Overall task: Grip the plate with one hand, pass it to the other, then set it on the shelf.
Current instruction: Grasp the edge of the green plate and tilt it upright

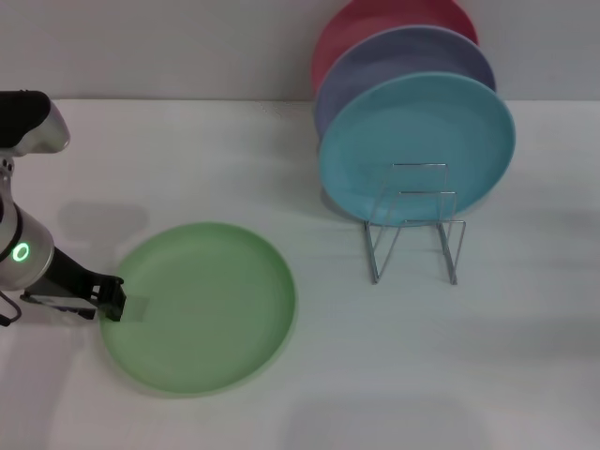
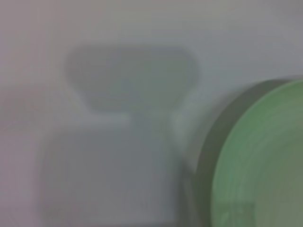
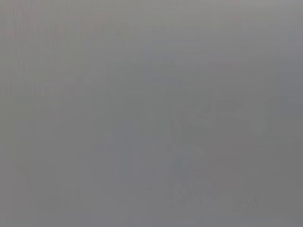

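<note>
We find the left tool [image 1: 120,302] at the plate's [image 1: 202,305] rim nearest the surface's left edge. Whether it clamps the rim, we cannot tell. The shelf [image 1: 415,223] stands well apart, toward the right edge.

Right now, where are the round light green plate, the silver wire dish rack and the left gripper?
round light green plate [image 1: 202,305], head view, centre.
silver wire dish rack [image 1: 417,225], head view, upright loops.
left gripper [image 1: 120,302], head view, fingertips at the plate's rim.

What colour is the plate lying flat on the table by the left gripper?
Light green; the plate shows best in the head view.
</note>
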Available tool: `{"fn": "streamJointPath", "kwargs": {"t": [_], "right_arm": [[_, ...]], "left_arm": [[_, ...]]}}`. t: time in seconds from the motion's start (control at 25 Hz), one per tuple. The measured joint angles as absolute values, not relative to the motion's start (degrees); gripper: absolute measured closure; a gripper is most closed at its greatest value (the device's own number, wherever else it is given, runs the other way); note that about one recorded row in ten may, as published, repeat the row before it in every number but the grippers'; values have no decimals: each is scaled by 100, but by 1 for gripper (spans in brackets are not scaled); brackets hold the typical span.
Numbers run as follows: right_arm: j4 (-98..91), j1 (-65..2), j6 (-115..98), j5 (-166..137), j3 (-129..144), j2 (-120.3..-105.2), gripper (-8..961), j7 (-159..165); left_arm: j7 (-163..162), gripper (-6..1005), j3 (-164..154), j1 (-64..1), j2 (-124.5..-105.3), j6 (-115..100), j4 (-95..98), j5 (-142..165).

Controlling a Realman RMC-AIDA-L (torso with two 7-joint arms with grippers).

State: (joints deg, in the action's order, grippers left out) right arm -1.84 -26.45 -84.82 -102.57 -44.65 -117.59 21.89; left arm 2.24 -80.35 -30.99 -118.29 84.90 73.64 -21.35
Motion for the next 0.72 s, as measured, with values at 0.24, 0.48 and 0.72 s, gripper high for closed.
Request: {"fn": "streamJointPath", "kwargs": {"t": [0.24,0.48,0.72], "right_arm": [[-184,-2646,-8482,-10257,-4465,-11759,309,2189],[-184,-2645,-8488,-10257,-4465,-11759,308,2189],[-182,-2613,-8556,-10257,-4465,-11768,308,2189]], "left_arm": [[248,772,-8061,-3131,-11830,8486,7282,-2136],[252,833,-8107,-3139,-11830,8487,7268,-2136],[292,832,-8114,-3139,-11830,8486,7264,-2136]]}}
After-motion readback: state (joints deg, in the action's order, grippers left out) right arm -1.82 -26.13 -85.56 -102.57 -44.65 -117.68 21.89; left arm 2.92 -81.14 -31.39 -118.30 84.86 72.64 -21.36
